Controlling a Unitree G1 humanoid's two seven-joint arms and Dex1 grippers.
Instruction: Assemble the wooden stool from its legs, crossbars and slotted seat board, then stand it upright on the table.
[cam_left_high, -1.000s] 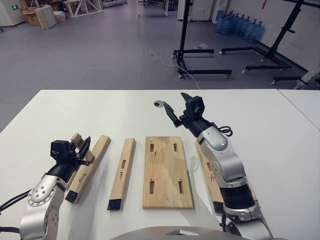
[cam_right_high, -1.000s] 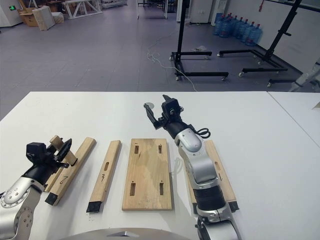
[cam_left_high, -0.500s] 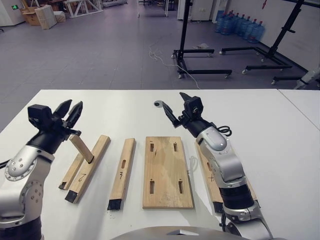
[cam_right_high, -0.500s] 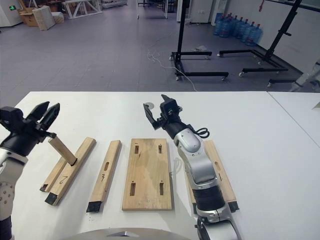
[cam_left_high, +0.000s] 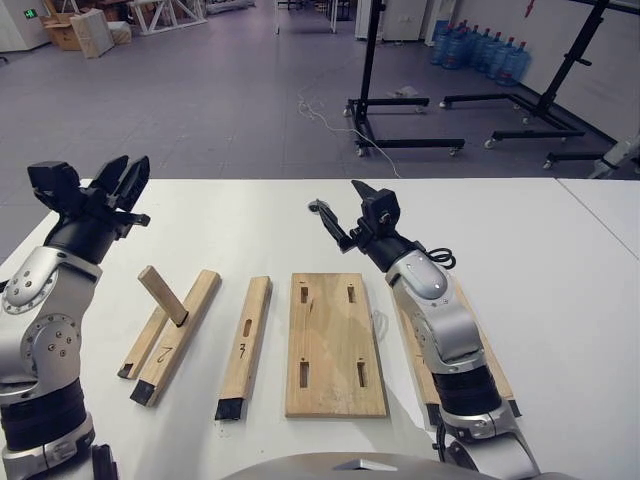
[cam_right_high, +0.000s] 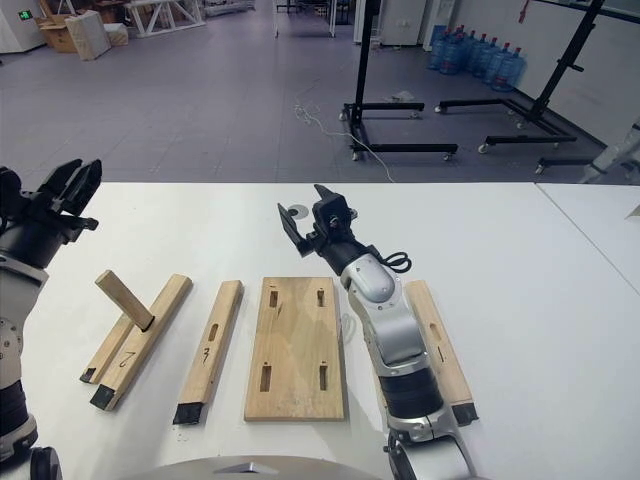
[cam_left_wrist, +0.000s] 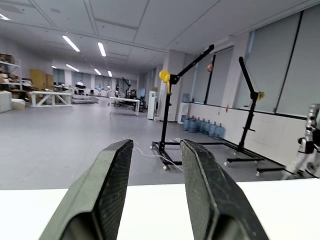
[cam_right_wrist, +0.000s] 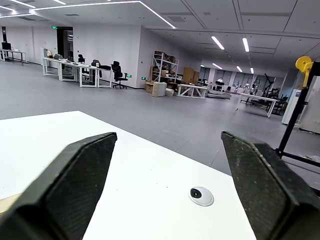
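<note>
The slotted seat board (cam_left_high: 336, 345) lies flat at the table's middle. Left of it lie a leg marked 3 (cam_left_high: 245, 343) and a leg marked 2 (cam_left_high: 178, 333), with a thinner strip (cam_left_high: 143, 345) beside that. A short crossbar (cam_left_high: 162, 295) leans tilted, its lower end on leg 2. More legs (cam_right_high: 437, 335) lie right of the board, partly under my right arm. My left gripper (cam_left_high: 125, 176) is raised over the table's far left, open and empty (cam_left_wrist: 156, 190). My right gripper (cam_left_high: 342, 205) hovers beyond the board's far end, open wide and empty (cam_right_wrist: 165, 175).
A small white disc (cam_right_wrist: 201, 196) is set in the table top just beyond my right gripper. A second white table (cam_left_high: 610, 205) adjoins at the right. Black wheeled stands (cam_left_high: 400, 110) are on the floor far behind the table.
My left gripper has let go of the short crossbar and risen up and away to the far left. The crossbar stays leaning on leg 2. My right gripper shifted slightly left.
</note>
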